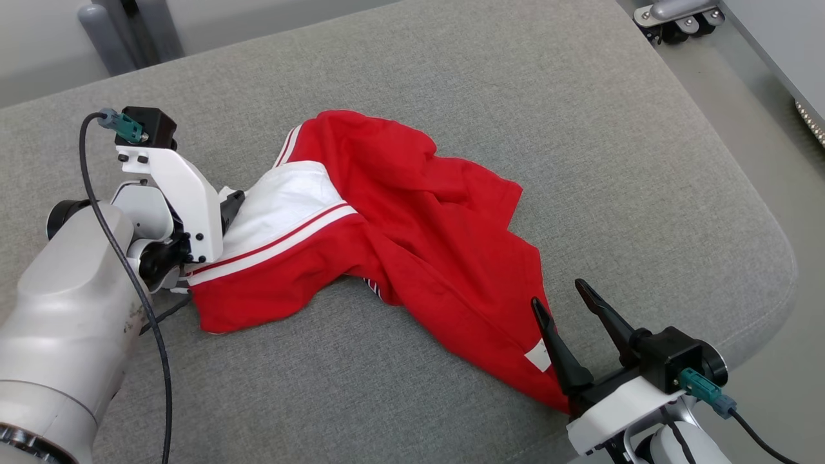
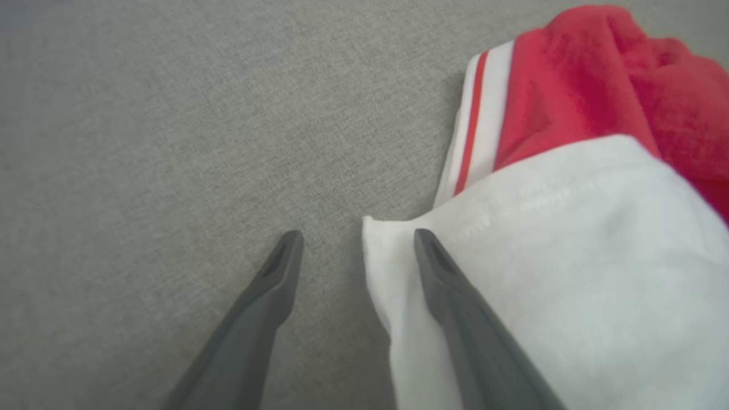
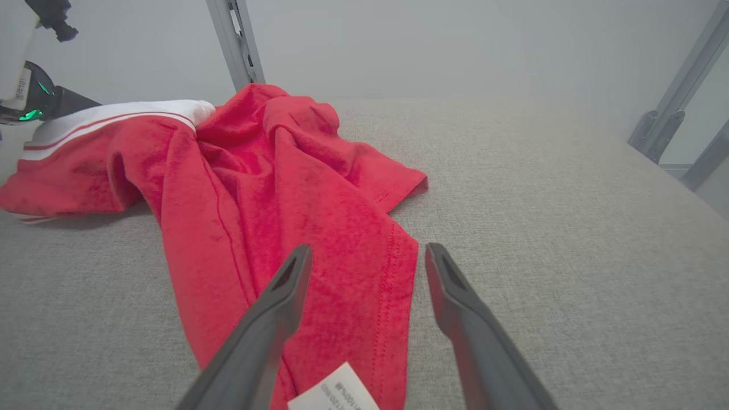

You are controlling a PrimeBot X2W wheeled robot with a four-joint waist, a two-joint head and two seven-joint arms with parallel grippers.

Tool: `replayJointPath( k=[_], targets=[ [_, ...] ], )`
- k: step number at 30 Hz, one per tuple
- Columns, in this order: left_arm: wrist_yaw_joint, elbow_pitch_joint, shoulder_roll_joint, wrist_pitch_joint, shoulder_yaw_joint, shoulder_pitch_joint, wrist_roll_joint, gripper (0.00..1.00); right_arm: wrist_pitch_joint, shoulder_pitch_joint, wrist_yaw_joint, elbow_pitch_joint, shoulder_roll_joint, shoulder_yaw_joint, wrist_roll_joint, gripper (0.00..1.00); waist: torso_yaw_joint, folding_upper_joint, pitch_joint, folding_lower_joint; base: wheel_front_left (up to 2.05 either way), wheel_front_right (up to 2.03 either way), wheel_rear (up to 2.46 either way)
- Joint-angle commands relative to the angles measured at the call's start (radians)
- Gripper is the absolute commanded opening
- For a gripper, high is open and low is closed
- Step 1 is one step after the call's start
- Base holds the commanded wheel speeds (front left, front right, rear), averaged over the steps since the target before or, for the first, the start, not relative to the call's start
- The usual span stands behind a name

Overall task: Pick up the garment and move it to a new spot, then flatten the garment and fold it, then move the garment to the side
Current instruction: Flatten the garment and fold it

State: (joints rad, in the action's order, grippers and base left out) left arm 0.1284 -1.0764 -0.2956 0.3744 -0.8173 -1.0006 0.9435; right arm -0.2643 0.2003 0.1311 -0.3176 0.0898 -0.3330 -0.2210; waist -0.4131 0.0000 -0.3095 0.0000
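- The left gripper (image 2: pixel 357 236) has its fingers largely hidden in the head view behind its own white bracket (image 1: pixel 187 193). Only a dark stub shows at the garment's white band (image 1: pixel 290 206).
- The left wrist view is soft. One finger lies over the white cloth and the other over bare grey cushion (image 1: pixel 580 129), with the cloth's edge between them. I cannot tell whether either finger touches the cloth.
- The garment (image 1: pixel 412 238) is crumpled, so its folded-under parts are hidden.
- The label (image 3: pixel 333 393) is cut off by the bottom of the right wrist view.
- The pale left forearm (image 1: pixel 64 309) comes in from the near left corner. Its wrist is bent towards the garment, and the jaws are spread with nothing held.
- The right gripper (image 1: pixel 557 292) sits by the near right corner with its fingers pointing away and leftward. Its jaws are spread wide and empty, one finger above the red hem and the other above bare cushion.
- The garment runs from the cushion's left-middle down to its near edge.
- Bare cushion lies along the far edge, the right side and the near left.
- Past the rounded right edge are the floor and castors (image 1: pixel 677 22).
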Motion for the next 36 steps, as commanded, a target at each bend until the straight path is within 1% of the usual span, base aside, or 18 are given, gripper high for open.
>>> replayJointPath(
  k=[1,11,15,18,19,21,25,28,32,36],
  targets=[
    [0.002,-0.006,0.002,-0.001,-0.006,-0.015,0.005,1.0,-0.002,0.007,-0.001,-0.002,0.004,0.001,-0.006,1.0,-0.001,0.0,-0.004,0.0,0.0,0.0,0.0],
    [0.002,-0.019,0.001,0.0,-0.041,-0.026,0.002,1.0,-0.002,0.017,-0.001,0.003,-0.005,-0.001,-0.01,1.0,-0.009,0.0,-0.036,0.0,0.0,0.0,0.0],
    [0.002,0.015,0.001,0.024,-0.066,-0.012,0.022,1.0,-0.002,0.018,-0.001,0.004,-0.007,0.0,-0.01,1.0,-0.01,0.0,-0.044,0.0,0.0,0.0,0.0],
    [0.002,0.051,-0.014,0.042,-0.087,-0.002,0.036,1.0,-0.002,0.016,-0.001,0.001,-0.007,0.006,-0.009,1.0,-0.007,0.0,-0.044,0.0,0.0,0.0,0.0],
    [0.002,0.062,-0.019,0.049,-0.094,0.001,0.044,0.5,-0.002,0.015,-0.001,0.0,-0.008,0.006,-0.009,1.0,-0.006,0.0,-0.042,0.0,0.0,0.0,0.0],
    [0.002,0.082,-0.031,0.057,-0.104,0.006,0.057,0.0,-0.002,0.015,-0.001,-0.002,-0.007,0.007,-0.008,1.0,-0.004,0.0,-0.039,0.0,0.0,0.0,0.0],
    [0.002,0.12,-0.048,0.073,-0.125,0.005,0.086,0.0,-0.002,0.022,-0.001,-0.004,-0.005,0.009,-0.01,1.0,0.002,0.0,-0.036,0.0,0.0,0.0,0.0],
    [0.002,0.137,-0.06,0.064,-0.135,0.003,0.1,0.0,-0.002,0.024,-0.001,-0.006,-0.004,0.007,-0.01,1.0,0.006,0.0,-0.033,0.0,0.0,0.0,0.0],
    [0.002,0.135,-0.066,0.01,-0.134,-0.014,0.109,0.0,-0.002,0.021,-0.001,-0.007,-0.002,0.009,-0.007,1.0,0.014,0.0,-0.025,0.0,0.0,0.0,0.0],
    [0.002,0.118,-0.051,-0.071,-0.127,-0.027,0.112,0.0,-0.002,0.006,-0.001,-0.01,0.005,0.018,0.0,1.0,0.031,0.0,-0.003,0.0,0.0,0.0,0.0]
  ],
)
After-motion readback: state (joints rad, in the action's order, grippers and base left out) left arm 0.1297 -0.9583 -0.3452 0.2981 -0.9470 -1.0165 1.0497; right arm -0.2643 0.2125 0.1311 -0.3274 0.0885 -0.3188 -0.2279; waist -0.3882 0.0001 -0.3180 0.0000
